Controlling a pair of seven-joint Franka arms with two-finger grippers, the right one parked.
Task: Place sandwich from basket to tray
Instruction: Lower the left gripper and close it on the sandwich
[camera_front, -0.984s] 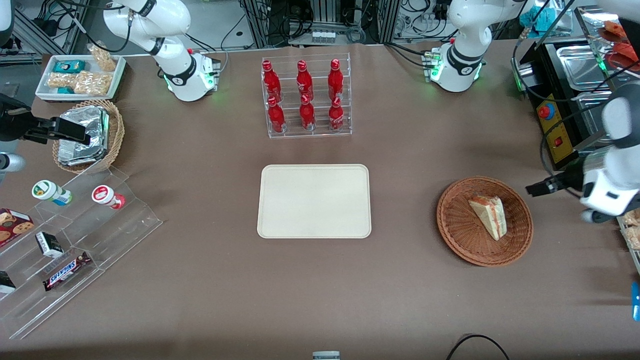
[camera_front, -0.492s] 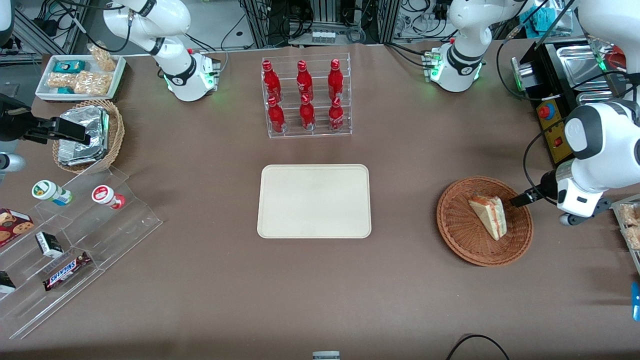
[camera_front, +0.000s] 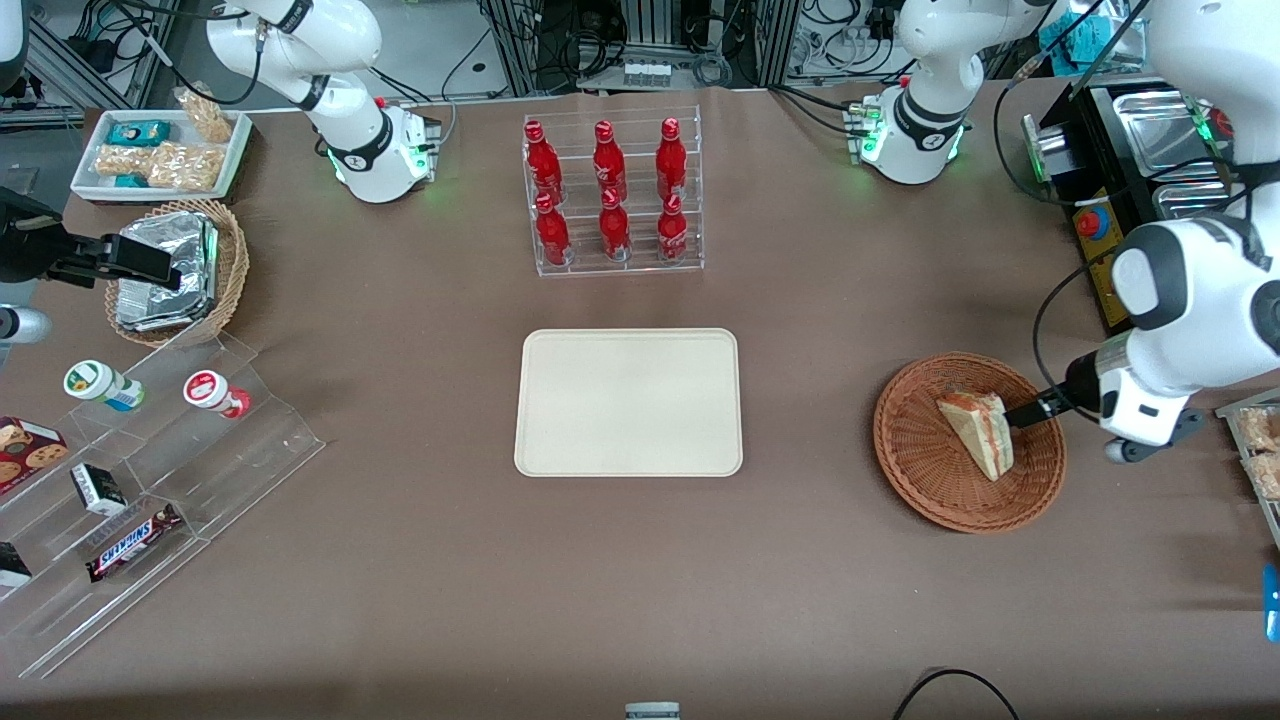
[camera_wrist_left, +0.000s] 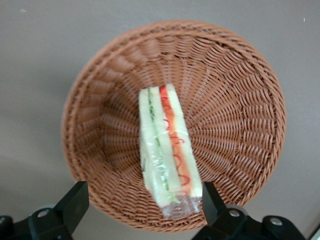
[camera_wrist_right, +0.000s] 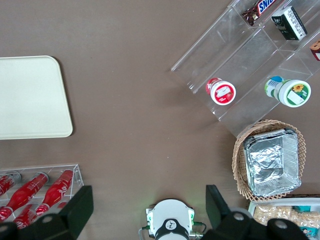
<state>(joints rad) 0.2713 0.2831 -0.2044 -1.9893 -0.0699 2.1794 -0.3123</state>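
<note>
Gripper (camera_wrist_left: 140, 210) hovered over basket (camera_wrist_left: 240, 125), jaws spread wide, wider than the sandwich (camera_wrist_left: 167, 150) lying in it, holding nothing. Tray (camera_front: 628, 402) sat well apart from basket.

Front view looks down steeply from high over the table's near edge, wide enough for the whole table, facing both robot bases. Left wrist view looks straight down, close, past the gripper (camera_wrist_left: 141, 202), its fingers wide apart, onto the basket (camera_wrist_left: 240, 100) and sandwich (camera_wrist_left: 167, 150); front view shares these (camera_front: 925, 470) (camera_front: 978, 432). Right wrist view looks down from higher up, sharing the tray (camera_wrist_right: 30, 95) (camera_front: 630, 400) with front view.
</note>
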